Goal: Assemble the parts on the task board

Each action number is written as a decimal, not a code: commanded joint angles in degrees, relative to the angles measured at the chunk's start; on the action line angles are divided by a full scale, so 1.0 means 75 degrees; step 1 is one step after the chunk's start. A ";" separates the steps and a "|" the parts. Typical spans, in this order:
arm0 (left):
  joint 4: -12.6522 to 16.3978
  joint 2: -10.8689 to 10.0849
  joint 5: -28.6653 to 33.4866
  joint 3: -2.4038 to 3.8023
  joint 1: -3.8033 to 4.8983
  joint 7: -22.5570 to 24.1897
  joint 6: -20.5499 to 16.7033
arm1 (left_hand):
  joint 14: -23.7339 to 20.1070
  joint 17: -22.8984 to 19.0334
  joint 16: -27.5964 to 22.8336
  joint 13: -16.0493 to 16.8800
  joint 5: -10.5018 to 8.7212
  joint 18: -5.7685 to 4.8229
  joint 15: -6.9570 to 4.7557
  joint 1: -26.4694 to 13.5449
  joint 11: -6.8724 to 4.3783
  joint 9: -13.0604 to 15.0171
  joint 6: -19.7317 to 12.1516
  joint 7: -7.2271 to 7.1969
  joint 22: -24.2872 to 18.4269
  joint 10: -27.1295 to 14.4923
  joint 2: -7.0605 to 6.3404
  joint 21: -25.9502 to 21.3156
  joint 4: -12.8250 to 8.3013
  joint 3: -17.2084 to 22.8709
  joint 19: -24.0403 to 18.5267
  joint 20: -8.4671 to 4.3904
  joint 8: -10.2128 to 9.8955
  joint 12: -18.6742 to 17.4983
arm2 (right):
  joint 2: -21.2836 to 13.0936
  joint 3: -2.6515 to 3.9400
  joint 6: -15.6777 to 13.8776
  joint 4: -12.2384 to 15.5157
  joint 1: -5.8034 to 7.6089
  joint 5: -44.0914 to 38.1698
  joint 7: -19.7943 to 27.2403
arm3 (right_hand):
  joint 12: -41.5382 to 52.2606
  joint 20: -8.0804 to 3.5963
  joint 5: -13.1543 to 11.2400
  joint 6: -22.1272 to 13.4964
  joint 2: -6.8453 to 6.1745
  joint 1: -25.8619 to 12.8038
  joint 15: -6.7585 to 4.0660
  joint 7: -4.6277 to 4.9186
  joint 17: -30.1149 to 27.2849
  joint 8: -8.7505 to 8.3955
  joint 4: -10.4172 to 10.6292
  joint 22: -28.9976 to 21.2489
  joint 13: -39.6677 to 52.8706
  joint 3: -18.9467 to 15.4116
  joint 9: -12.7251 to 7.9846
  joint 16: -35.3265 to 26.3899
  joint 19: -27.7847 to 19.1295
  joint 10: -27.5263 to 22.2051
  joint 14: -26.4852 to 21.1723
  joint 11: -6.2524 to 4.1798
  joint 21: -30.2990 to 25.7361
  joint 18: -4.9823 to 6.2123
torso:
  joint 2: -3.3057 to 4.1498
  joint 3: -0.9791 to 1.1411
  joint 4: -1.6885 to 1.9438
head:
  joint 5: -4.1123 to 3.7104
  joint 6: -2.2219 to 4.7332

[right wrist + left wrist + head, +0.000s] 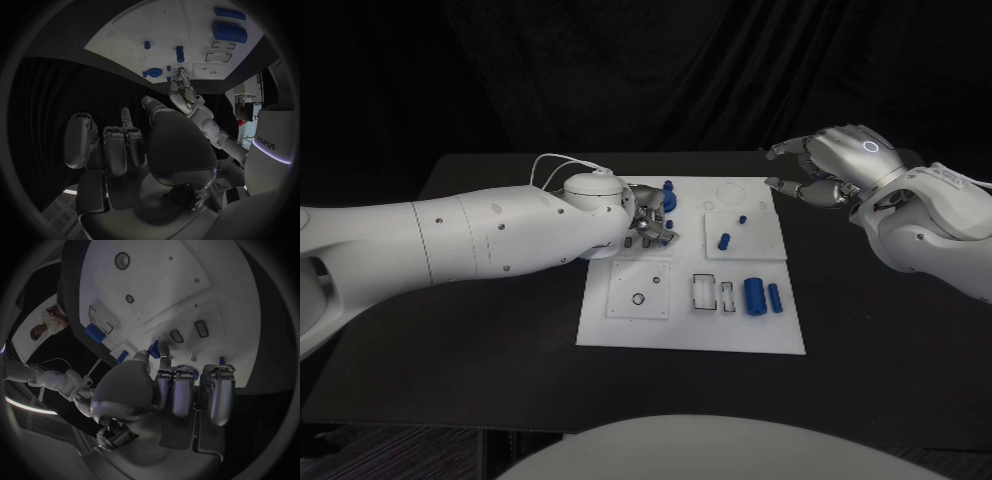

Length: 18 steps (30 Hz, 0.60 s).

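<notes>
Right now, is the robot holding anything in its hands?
The right hand holds nothing; it hangs past the white board's far corner. The left hand is down over a blue piece, but a grip cannot be told.

Two arms in smooth, glossy white shells, thick and rounded, jointed in segments; small dark screw holes dot the left arm (473, 235); a thin white cable loops over its wrist; the right arm (935, 225) has dark gaps between its shell pieces; the left hand (646, 220) is silver-grey metal with dark joints; the right hand (826, 165) is silver, its domed back bearing a small glowing ring.
</notes>
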 commanded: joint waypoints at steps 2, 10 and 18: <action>0.0004 0.0000 -0.0011 0.0006 -0.0019 0.0178 0.0115 | 0.0780 0.2013 0.0020 0.2010 0.0011 -0.0027 -0.0010 0.0145 -0.0013 -0.0051 0.0148 -0.0001 0.1520 0.0809 -0.0085 -0.0034 -0.0020 0.0128 0.0422 -0.0012 -0.0151 -0.0030 | 0.0002 0.0006 0.0042 -0.0003 -0.0001 -0.0021 -0.0147 | 0.0020 -0.0032 0.0029 0.0060 0.0057 0.0052 -0.0002 0.0011 0.2013 -0.0006 0.0014 0.1392 0.2010 0.0053 -0.0016 0.0023 -0.0020 0.0823 0.0800 0.0015 -0.0065 -0.0007 | 0.0003 -0.0002 -0.0003 | 0.0016 0.0001; 0.0002 -0.0008 -0.0011 0.0006 -0.0020 0.0239 0.0098 | 0.0780 0.2013 0.0020 0.2010 0.0012 -0.0025 -0.0012 0.0349 -0.0017 -0.0083 0.0233 -0.0008 0.1515 0.0809 -0.0165 -0.0042 -0.0061 0.0260 0.0417 -0.0013 -0.0303 -0.0030 | 0.0012 0.0006 0.0072 -0.0012 -0.0001 -0.0021 -0.0148 | 0.0020 -0.0028 0.0030 0.0077 0.0071 0.0094 0.0001 0.0015 0.2013 -0.0021 -0.0002 0.1382 0.2010 0.0076 -0.0036 0.0023 -0.0036 0.0823 0.0800 0.0019 -0.0101 0.0000 | 0.0005 -0.0004 0.0003 | 0.0021 0.0001; 0.0005 -0.0039 -0.0011 0.0006 -0.0021 0.0315 0.0049 | 0.0780 0.2013 0.0020 0.2010 0.0013 -0.0016 -0.0016 0.0528 -0.0021 -0.0082 0.0295 -0.0015 0.1487 0.0809 -0.0229 -0.0064 -0.0108 0.0388 0.0391 -0.0016 -0.0414 -0.0030 | 0.0011 0.0006 0.0122 -0.0016 -0.0001 -0.0021 -0.0170 | 0.0020 -0.0021 0.0032 0.0098 0.0114 0.0160 0.0007 0.0021 0.2013 -0.0049 -0.0027 0.1371 0.2010 0.0123 -0.0071 0.0023 -0.0054 0.0823 0.0800 0.0024 -0.0142 0.0008 | 0.0005 -0.0006 0.0006 | 0.0037 0.0001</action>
